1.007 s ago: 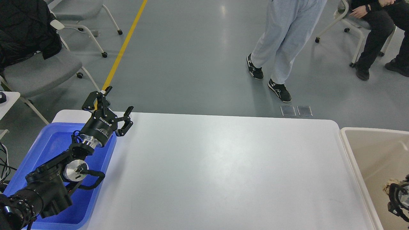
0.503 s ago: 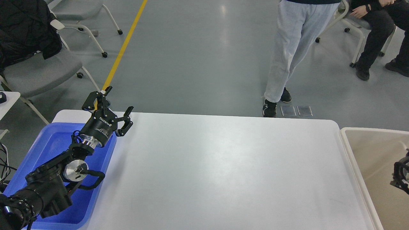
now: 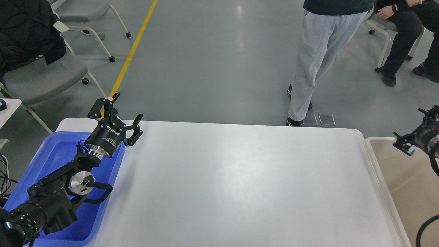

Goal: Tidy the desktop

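The white desktop (image 3: 240, 178) fills the middle of the head view and nothing lies on it. My left gripper (image 3: 127, 108) is open and empty. It hangs over the far right corner of the blue tray (image 3: 51, 154), at the desktop's left end. My right gripper (image 3: 408, 123) comes in at the right edge, raised above the far rim of the beige bin (image 3: 401, 192). Its two fingers stand apart and hold nothing. Most of the right arm is out of view.
A person in grey trousers (image 3: 319, 58) stands close to the desktop's far edge on the right. A seated person (image 3: 408, 31) is at the far right. Grey wheeled chairs (image 3: 41, 75) stand at the far left, by a yellow floor line (image 3: 133, 48).
My right gripper has risen from low inside the beige bin to above its far rim. The standing person has stepped closer to the desktop. My left arm has not moved.
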Robot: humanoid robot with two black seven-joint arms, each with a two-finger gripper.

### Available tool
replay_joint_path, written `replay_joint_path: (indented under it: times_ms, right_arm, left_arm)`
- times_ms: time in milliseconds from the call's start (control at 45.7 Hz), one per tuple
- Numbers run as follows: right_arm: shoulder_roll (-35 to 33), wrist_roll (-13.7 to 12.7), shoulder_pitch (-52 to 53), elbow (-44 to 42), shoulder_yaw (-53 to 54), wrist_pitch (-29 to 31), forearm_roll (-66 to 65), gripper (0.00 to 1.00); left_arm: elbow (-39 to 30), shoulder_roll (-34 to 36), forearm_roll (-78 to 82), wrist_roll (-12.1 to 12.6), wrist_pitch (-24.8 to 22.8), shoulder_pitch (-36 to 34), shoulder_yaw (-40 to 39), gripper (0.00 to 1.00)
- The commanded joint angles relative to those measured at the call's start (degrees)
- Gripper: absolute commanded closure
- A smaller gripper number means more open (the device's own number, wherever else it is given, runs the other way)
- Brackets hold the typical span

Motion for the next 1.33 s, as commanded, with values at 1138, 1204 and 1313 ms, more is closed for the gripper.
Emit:
replay_joint_path:
  times_ms: [1138, 1204, 1313]
  right_arm:
    - [25.9, 9.6, -11.8, 14.4, 8.5, 12.8, -6.1, 0.00]
    - [25.9, 9.6, -11.8, 14.2, 8.5, 12.7, -6.1, 0.00]
    - [25.7, 9.6, -11.8, 13.4, 8.5, 12.8, -6.1, 0.00]
  left_arm:
    - [0.1, 0.0, 0.1, 0.0, 0.0, 0.0, 0.0, 0.00]
    - [0.0, 0.0, 0.1, 0.0, 0.0, 0.0, 0.0, 0.00]
    - [0.0, 0.0, 0.1, 0.0, 0.0, 0.0, 0.0, 0.00]
